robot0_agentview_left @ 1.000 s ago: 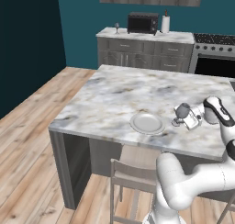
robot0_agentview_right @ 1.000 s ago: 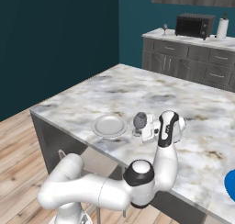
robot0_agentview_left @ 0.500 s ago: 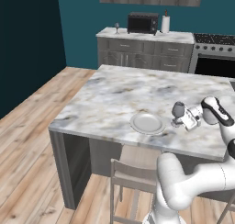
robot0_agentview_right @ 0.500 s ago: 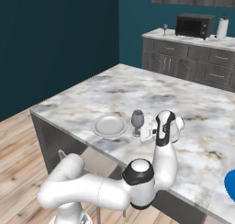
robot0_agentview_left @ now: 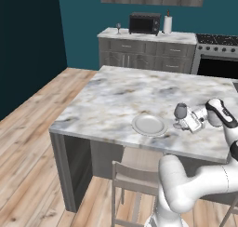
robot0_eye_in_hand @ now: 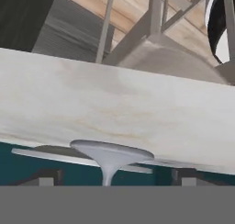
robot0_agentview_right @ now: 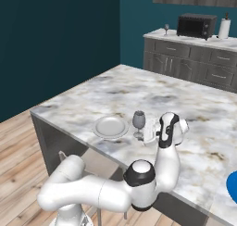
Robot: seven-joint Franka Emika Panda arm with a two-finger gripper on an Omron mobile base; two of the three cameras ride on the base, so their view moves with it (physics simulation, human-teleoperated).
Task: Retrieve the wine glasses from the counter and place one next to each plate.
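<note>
One wine glass (robot0_agentview_left: 181,112) is standing upright on the marbled island (robot0_agentview_left: 121,93), right of centre in the left base view, just beside the pale grey-white plate (robot0_agentview_left: 149,124) on its right. The gripper (robot0_agentview_left: 189,123) sits right next to the glass, low by the stem. Its fingers look spread, with the glass standing free on its own foot — not pinched, as far as I can tell.

From the right base view it's the same deal: glass (robot0_agentview_right: 139,120) mid-frame, plate (robot0_agentview_right: 110,127) to its left, gripper (robot0_agentview_right: 149,130) just right of the glass.

The hand view is rolled over, so the glass's round foot (robot0_eye_in_hand: 111,153) and stem show bottom centre against the marble.

The other wine glass (robot0_agentview_left: 118,26) is on the back counter (robot0_agentview_left: 148,35), upper middle of the left base view — left of the microwave (robot0_agentview_left: 144,23). A sliver of the blue plate (robot0_agentview_right: 232,186) peeks in at the right edge of the right base view.
</note>
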